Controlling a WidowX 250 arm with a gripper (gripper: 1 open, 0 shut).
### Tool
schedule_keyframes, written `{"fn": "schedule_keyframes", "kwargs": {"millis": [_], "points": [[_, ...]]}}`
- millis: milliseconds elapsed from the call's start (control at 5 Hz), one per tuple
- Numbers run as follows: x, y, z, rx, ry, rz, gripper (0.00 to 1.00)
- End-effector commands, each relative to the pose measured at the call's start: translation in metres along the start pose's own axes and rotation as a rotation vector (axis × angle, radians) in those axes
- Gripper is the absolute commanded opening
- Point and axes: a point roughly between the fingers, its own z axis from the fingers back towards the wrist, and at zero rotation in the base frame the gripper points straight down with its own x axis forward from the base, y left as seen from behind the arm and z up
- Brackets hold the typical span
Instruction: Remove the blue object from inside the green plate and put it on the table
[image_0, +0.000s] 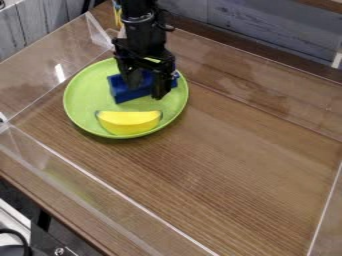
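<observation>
One blue object (130, 92), dark, blocky and elongated, lying inside the plate on its farther half, partly hidden by the tool above it. One robot gripper (147, 82), black, reaching in from the far edge of the view, its fingers spread wide, one toward each side of the block; whether they touch it cannot be told. One green plate (83, 108), round, lime-coloured, shallow-rimmed, set toward the far left of the view and holding two items: the block and one banana. One yellow banana (128, 121), lying crosswise on the nearer half of the plate, in front of the block, its tips dark green. One table (227, 150), brown wood-grain, glossy, bearing the single plate; its surface runs bare from the plate across the right side and the near part of the view. Clear plastic walls (80, 185) along the edges of the table. One grey wood-plank wall (274, 30) behind the far edge. Several dark cables (16, 238), count uncertain, in the near left corner, outside the clear walls.
</observation>
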Motion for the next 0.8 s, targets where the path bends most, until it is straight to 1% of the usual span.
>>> {"fn": "schedule_keyframes", "kwargs": {"millis": [0,200,600], "points": [[0.0057,0.0039,0.0009,0.014,-0.027,0.004,0.0],[0.0071,0.0031,0.0006,0.015,-0.028,0.002,0.0],[0.0085,-0.005,0.0103,0.021,-0.03,-0.011,0.0]]}}
